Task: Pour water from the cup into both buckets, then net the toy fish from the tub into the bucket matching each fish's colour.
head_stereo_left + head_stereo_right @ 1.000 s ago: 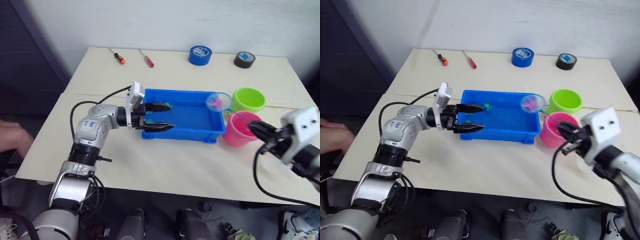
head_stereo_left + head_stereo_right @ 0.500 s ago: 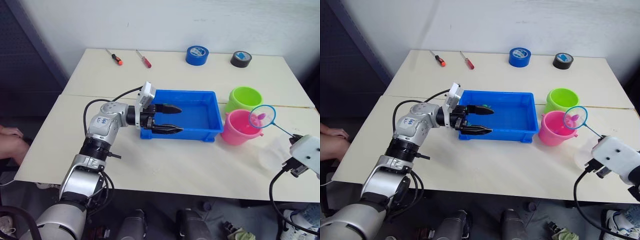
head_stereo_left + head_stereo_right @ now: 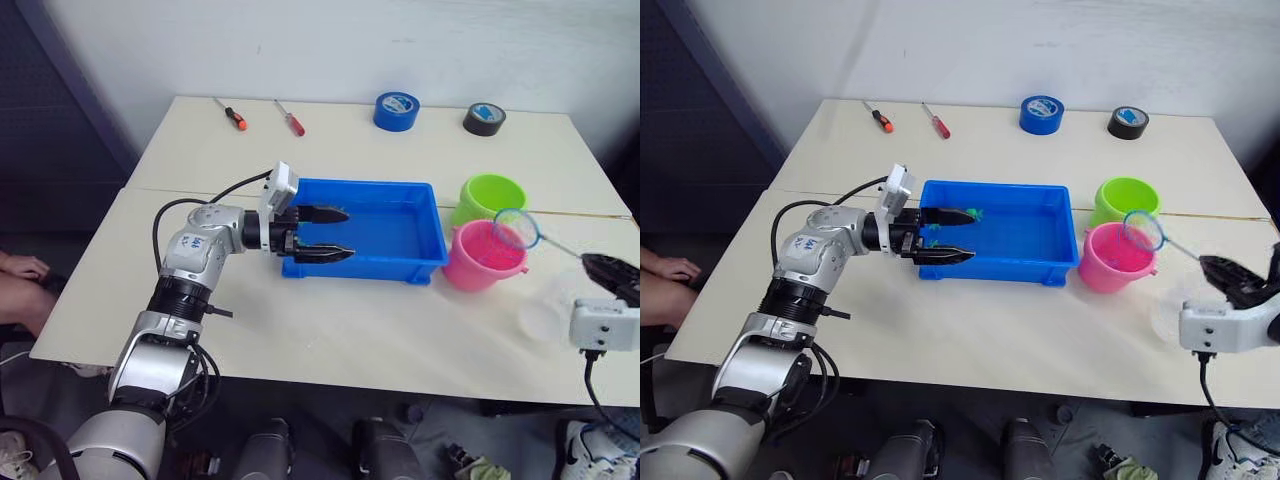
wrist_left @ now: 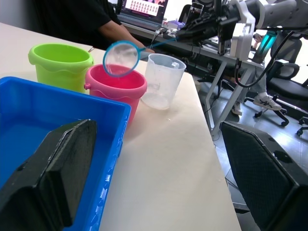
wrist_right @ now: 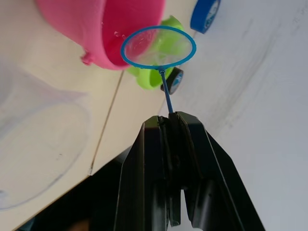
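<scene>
The blue tub lies mid-table. My left gripper is open at its left end, both fingers well above it. A small green toy fish shows by the far finger. My right gripper is shut on the thin handle of the net, whose blue hoop hangs tilted over the pink bucket; its mesh looks empty. The lime green bucket stands just behind. The transparent cup sits upright near the table's front right.
Along the back edge lie two screwdrivers, a blue tape roll and a black tape roll. A person's hand rests off the table's left side.
The net swung from the tub's right end to above the pink bucket with a pink fish in it; now it is tilted and the fish is gone from the mesh. Left gripper stays put.
</scene>
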You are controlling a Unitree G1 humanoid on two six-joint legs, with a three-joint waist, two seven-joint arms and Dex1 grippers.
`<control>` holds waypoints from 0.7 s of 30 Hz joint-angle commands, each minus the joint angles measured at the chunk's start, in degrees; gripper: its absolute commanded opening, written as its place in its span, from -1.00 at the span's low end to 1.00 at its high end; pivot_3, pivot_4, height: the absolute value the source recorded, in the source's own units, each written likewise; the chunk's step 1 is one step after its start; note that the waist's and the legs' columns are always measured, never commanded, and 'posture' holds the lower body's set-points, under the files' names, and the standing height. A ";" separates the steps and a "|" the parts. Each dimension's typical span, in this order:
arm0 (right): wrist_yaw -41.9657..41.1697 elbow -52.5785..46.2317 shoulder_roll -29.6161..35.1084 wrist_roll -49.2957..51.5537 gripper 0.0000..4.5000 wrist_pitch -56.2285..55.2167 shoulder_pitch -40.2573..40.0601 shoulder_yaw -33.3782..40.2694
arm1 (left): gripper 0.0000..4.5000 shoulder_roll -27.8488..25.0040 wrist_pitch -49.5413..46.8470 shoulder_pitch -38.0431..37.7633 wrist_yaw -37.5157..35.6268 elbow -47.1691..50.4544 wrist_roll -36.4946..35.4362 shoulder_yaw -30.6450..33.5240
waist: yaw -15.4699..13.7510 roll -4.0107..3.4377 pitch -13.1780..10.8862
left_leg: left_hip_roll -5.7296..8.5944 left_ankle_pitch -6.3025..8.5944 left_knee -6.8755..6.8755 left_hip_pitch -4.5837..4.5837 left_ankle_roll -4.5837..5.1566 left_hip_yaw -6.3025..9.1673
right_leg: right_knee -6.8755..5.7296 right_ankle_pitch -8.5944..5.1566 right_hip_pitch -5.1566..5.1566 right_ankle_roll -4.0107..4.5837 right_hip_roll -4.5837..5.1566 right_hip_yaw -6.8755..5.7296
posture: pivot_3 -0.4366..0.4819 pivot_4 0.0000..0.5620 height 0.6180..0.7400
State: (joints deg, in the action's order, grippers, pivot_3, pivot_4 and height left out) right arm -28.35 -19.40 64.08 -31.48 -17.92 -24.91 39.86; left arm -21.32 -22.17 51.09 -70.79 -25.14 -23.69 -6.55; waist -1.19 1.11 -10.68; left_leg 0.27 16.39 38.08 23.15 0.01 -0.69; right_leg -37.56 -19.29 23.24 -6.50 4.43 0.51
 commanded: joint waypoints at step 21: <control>-16.75 -2.14 -11.09 45.84 -1.00 57.00 47.24 -32.30 | 0.98 -16.64 -3.11 -11.39 2.59 10.87 2.70 5.80 | 1.40 -0.03 -0.01 | -0.11 0.24 -0.01 -0.39 0.22 0.47 | -0.03 -0.03 -0.53 0.07 0.28 -0.01 | -0.05 -0.47 1.00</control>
State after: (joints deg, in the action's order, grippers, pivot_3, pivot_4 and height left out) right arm -44.24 -23.80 52.64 15.50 39.13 19.92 10.90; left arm -36.73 -24.89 40.49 -69.04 -17.05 -21.03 -2.29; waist 0.21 1.08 -10.69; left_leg 0.17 16.63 38.07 22.76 0.23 -0.23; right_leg -37.59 -19.32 22.72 -6.43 4.73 0.50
